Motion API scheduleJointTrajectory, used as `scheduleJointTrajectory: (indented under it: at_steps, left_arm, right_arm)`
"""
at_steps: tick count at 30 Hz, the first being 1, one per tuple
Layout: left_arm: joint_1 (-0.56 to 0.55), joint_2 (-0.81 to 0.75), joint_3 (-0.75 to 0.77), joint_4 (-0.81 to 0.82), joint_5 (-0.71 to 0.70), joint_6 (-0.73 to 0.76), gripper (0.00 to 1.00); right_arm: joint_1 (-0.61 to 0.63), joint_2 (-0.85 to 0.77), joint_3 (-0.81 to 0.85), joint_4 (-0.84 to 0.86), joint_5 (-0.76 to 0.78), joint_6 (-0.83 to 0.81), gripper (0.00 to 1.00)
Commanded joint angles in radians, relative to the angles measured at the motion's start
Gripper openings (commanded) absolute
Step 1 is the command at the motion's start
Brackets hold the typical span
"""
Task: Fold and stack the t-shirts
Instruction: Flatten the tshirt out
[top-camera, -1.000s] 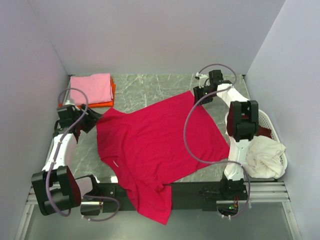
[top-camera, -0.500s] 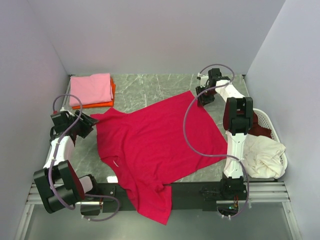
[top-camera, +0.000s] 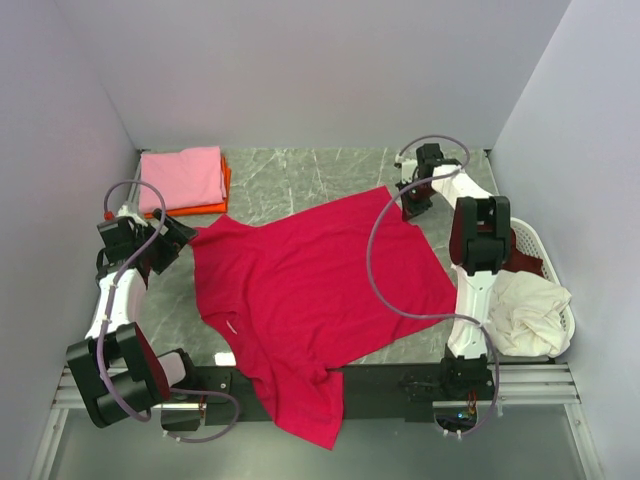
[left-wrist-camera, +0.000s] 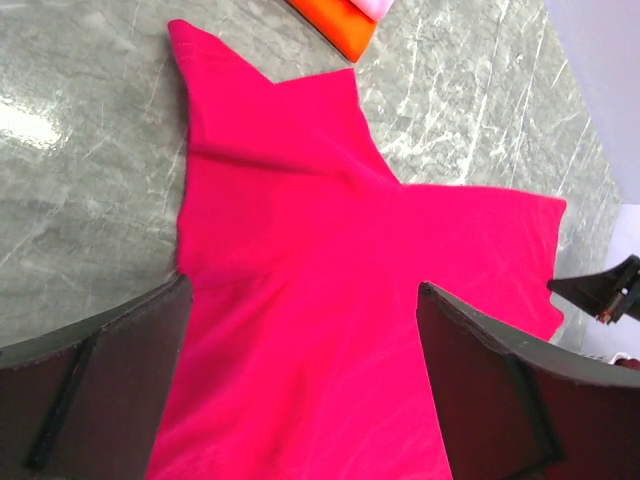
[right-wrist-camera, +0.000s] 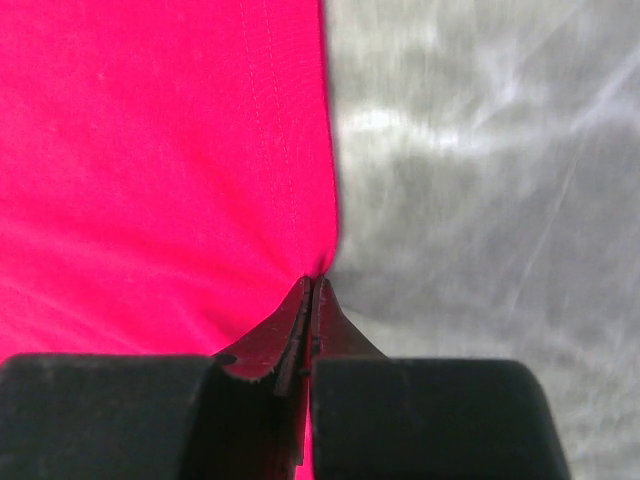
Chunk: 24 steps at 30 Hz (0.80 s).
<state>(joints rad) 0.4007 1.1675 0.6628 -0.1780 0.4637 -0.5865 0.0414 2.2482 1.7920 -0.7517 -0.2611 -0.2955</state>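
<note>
A crimson red t-shirt (top-camera: 310, 290) lies spread flat across the table, its lower part hanging over the near edge. A small white neck label (top-camera: 232, 327) shows on it. My left gripper (top-camera: 178, 236) stands open just left of the shirt's left sleeve (left-wrist-camera: 250, 130); in the left wrist view the left gripper (left-wrist-camera: 302, 290) has shirt fabric below the gap and nothing gripped. At the shirt's far right corner, my right gripper (top-camera: 409, 206) is shut. The right wrist view shows that gripper (right-wrist-camera: 312, 287) pinching the shirt's hemmed edge (right-wrist-camera: 290, 200).
A folded pink t-shirt (top-camera: 182, 177) lies on a folded orange one (top-camera: 226, 183) at the back left. A white oval basket (top-camera: 541, 243) at the right holds a cream shirt (top-camera: 530, 310) and a maroon one (top-camera: 522, 263). Grey walls enclose the table.
The right gripper moved down onto the shirt's far right corner and shut on its edge. The left gripper drew back slightly to the left of the sleeve and opened wide.
</note>
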Motion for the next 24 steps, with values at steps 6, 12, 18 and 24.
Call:
scheduleJointTrajectory:
  at_steps: [6, 12, 18, 24]
  left_arm:
    - [0.007, 0.043, 0.093, 0.003, -0.017, 0.037, 0.93]
    - [0.006, 0.193, 0.181, 0.011, 0.006, 0.057, 0.82]
    - [-0.002, 0.408, 0.270, 0.028, 0.108, 0.068, 0.69]
    - [-0.054, 0.553, 0.342, 0.054, 0.168, 0.057, 0.65]
  right_arm:
    - [-0.058, -0.153, -0.215, 0.032, 0.151, -0.053, 0.00]
    - [-0.104, -0.156, -0.218, 0.040, 0.134, -0.056, 0.00]
    - [-0.109, -0.141, -0.197, 0.038, 0.111, -0.047, 0.00]
    - [-0.107, -0.125, -0.186, 0.031, 0.088, -0.045, 0.00]
